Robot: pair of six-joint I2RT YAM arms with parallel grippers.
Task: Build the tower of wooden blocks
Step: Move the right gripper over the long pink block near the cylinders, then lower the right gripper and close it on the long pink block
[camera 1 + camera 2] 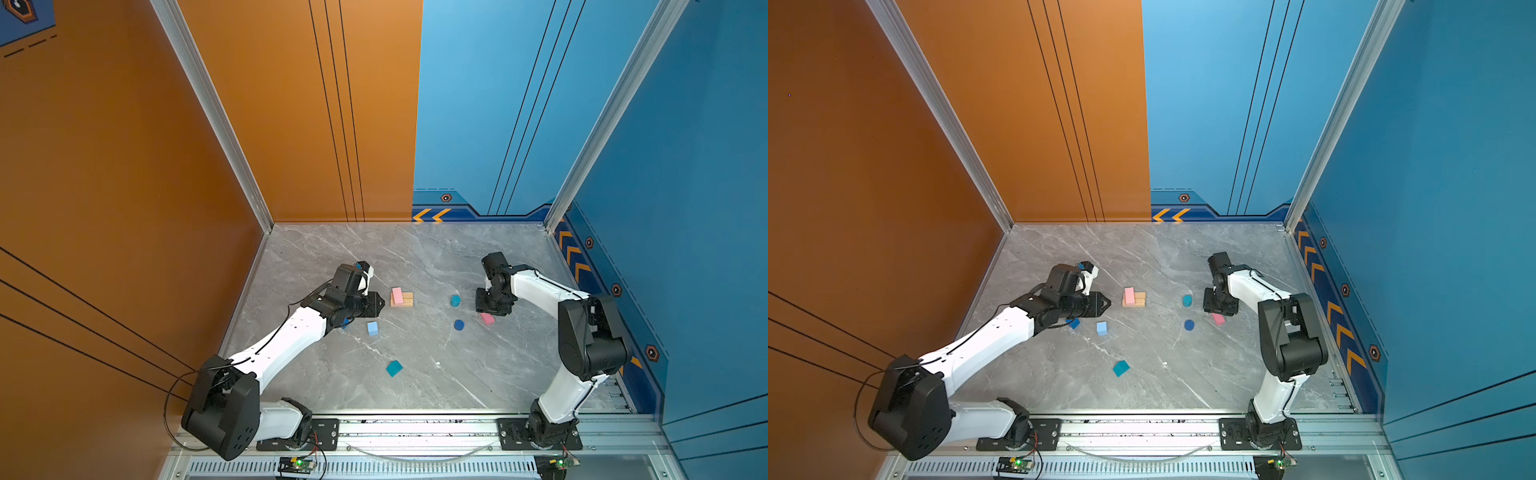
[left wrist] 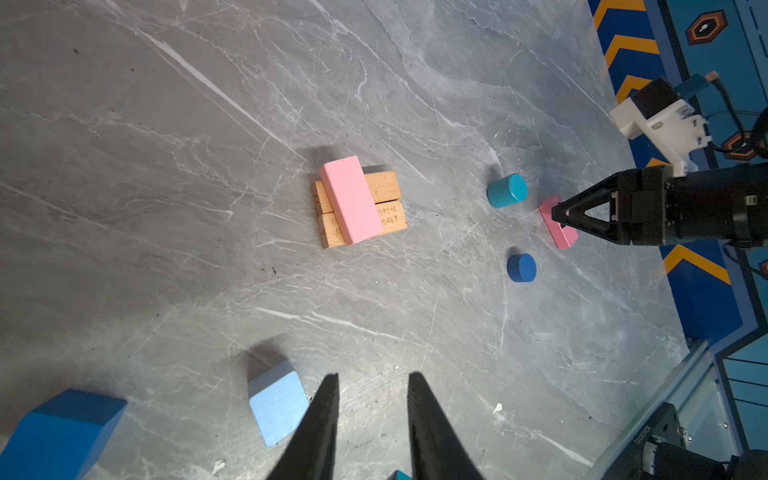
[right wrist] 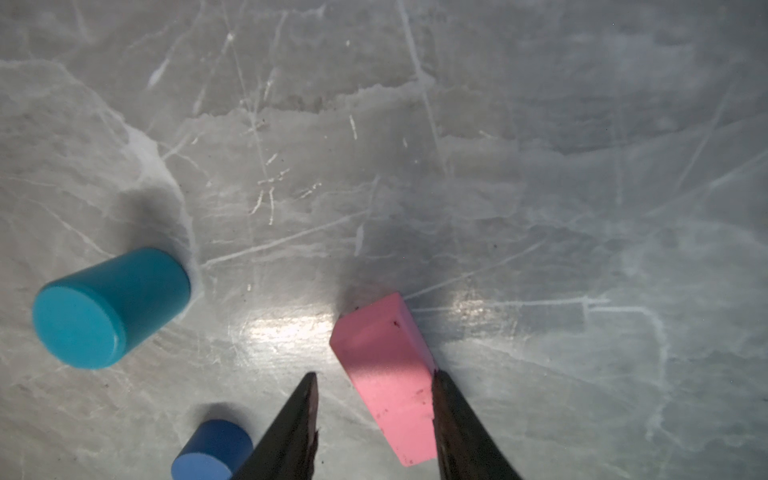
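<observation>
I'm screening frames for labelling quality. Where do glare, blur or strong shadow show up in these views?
Right wrist view: a white glare patch on the grey marble tabletop beside the pink wooden bar, and the far tabletop looks hazy. Left wrist view: sharp mid-scene, but the dark-blue wooden cube at the frame edge is soft. Both top views: even light, only faint shadows.

The left arm stretches low and forward, the left gripper tilted about halfway down, jaws slightly parted, empty. The right arm bends over sharply, the right gripper pointing down, jaws parted wider.
</observation>
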